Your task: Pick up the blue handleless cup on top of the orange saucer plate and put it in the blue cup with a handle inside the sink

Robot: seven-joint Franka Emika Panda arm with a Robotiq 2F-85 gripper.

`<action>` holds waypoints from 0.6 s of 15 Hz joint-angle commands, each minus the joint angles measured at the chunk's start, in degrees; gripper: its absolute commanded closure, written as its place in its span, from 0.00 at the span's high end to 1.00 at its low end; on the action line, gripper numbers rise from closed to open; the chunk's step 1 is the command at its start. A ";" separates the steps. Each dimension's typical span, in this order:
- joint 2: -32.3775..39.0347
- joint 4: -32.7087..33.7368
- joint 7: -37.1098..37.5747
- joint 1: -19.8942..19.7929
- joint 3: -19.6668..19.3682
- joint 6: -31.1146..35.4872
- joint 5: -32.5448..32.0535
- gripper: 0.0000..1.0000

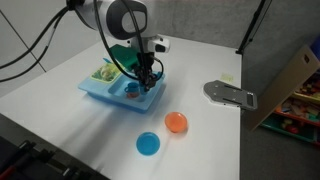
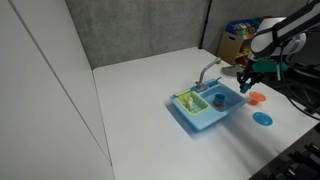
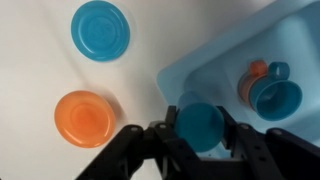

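In the wrist view my gripper (image 3: 200, 128) is shut on the blue handleless cup (image 3: 200, 122) and holds it above the near edge of the light blue sink (image 3: 225, 50). The orange saucer plate (image 3: 84, 117) lies empty on the white table to the left. The blue cup with a handle (image 3: 276, 98) stands in the sink to the right, with an orange cup under it. In both exterior views the gripper (image 1: 148, 78) (image 2: 247, 72) hangs by the sink's edge, with the saucer (image 1: 176, 122) (image 2: 258, 97) nearby.
A flat blue round plate (image 3: 100, 28) (image 1: 148, 144) (image 2: 263, 118) lies on the table beside the saucer. A green and yellow dish rack sits in the sink's other compartment. A grey faucet (image 2: 208, 72) stands at the sink's back. A grey flat object (image 1: 230, 93) and a cardboard box (image 1: 292, 78) lie beyond.
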 commanded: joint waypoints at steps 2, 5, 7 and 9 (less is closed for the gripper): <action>-0.58 -0.89 -1.17 0.08 0.87 0.95 -0.43 0.17; -2.07 -2.65 -3.88 0.77 2.73 3.17 -0.30 0.17; -2.93 -3.85 -5.25 1.54 3.96 4.41 -0.60 0.17; -3.96 -5.39 -6.73 2.47 5.28 5.27 -0.81 0.17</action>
